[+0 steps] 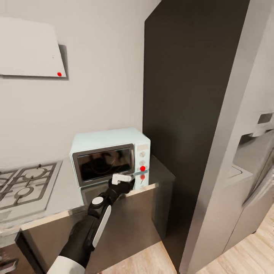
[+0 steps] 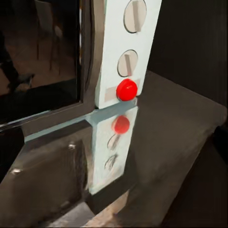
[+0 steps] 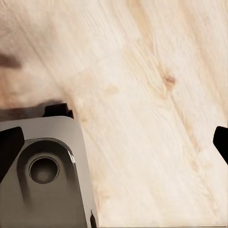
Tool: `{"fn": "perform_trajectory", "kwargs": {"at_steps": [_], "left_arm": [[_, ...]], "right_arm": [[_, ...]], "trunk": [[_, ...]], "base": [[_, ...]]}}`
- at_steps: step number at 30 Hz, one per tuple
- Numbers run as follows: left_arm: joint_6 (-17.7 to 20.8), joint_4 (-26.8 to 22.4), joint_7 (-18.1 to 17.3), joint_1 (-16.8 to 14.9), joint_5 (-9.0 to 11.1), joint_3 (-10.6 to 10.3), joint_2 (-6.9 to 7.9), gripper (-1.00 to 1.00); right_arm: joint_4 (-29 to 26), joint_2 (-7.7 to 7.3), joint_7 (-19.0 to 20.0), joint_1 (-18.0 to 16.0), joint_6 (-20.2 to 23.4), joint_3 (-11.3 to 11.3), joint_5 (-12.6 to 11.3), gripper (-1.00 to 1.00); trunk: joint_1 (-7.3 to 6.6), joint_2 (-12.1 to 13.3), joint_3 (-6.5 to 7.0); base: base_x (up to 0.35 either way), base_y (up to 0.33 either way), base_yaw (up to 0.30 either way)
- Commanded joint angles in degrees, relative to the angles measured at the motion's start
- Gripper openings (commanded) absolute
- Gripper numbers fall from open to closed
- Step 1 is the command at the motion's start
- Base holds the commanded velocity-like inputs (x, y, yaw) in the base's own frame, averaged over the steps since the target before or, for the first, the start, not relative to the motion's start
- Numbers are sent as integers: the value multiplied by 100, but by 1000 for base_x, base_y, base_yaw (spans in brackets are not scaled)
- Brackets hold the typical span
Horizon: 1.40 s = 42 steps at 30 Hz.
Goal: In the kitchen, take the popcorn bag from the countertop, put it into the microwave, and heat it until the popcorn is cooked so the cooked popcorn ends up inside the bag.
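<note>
- Behind the left gripper [image 1: 122, 179], a tall dark cabinet panel [image 1: 190, 95] and a grey fridge [image 1: 243, 171] stand off to its right side, over a pale wooden floor [image 3: 152, 95].
- Under the left gripper runs the shiny grey tabletop [image 1: 61, 190]; a gas hob [image 1: 23, 182] lies well to the gripper's left.
- Just beyond the gripper sits the mint-blue microwave [image 1: 110, 142], door closed, dark glass facing the robot.
- At the microwave's lower right, close ahead of the gripper, is a red button [image 2: 126, 90] below two white knobs [image 2: 128, 62].
- Whether the left gripper is released or clenched cannot be told; it carries nothing visible.
- The right gripper's black fingertips [image 3: 221, 140] sit wide apart, released, over the floor.
- No popcorn bag can be seen.
- Judging by this, the step is working the microwave front; next probably calls for a careful press or door pull.
</note>
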Motion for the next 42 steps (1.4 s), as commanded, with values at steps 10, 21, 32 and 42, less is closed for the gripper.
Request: {"fn": "perform_trajectory", "kwargs": {"at_steps": [10,21,32,42], "left_arm": [[109,247,626,-4,243,-1054,-69,100],[-726,5628,637,-9,2147,-1031,65,100],[-1432,6920,638,1087,3315,-1030,988,100],[-1569,6919,644,1451,4042,-1023,1005,100]], "right_arm": [[22,3,-3,-8,-36,48,-56,100],[19,18,-49,-8,-1,67,-2,100],[2,-2,93,-8,-5,137,110,100],[3,-9,272,-8,-44,70,512,100]], "trunk": [[-3,-6,-7],[-3,-6,-7],[-3,-6,-7],[-3,-6,-7]], "base": [[-346,0,0],[-143,0,0],[0,0,0],[0,0,0]]}}
